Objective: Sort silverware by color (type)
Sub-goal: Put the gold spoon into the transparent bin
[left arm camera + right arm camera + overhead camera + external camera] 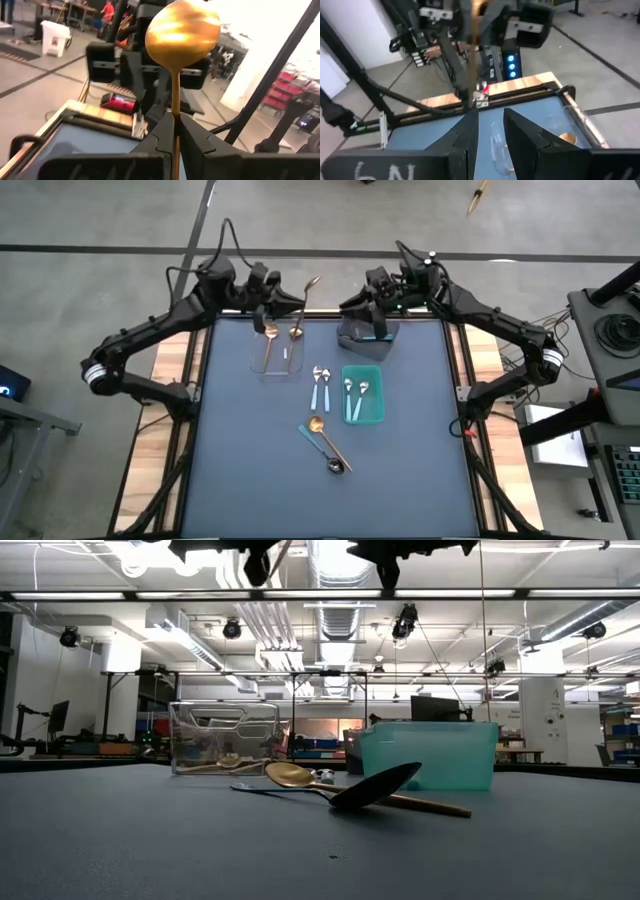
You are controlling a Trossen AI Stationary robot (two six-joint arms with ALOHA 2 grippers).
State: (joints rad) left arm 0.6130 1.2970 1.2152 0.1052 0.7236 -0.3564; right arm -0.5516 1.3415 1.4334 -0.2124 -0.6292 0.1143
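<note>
**Gold spoon held up over the clear bin**

My left gripper is pinched tight on the thin handle of a gold spoon. I hold it by the handle so the round bowl sticks out past my fingers, up in the air at the far end of the table. Seen from above, it hangs just over the clear bin, where two gold spoons already lie. I think the gold ones go there, so this one likely needs to come down into it.

My right gripper waits above the grey bin at the far right. Its fingers stand a little apart and I see nothing between them.

The teal bin has two blue-handled spoons in it. Two more blue-handled spoons lie on the mat just beside it, between the clear and teal bins. Nearer the front, a gold spoon and a dark spoon with a teal handle lie side by side, touching each other. Those four on the mat are not yet sorted.
</note>
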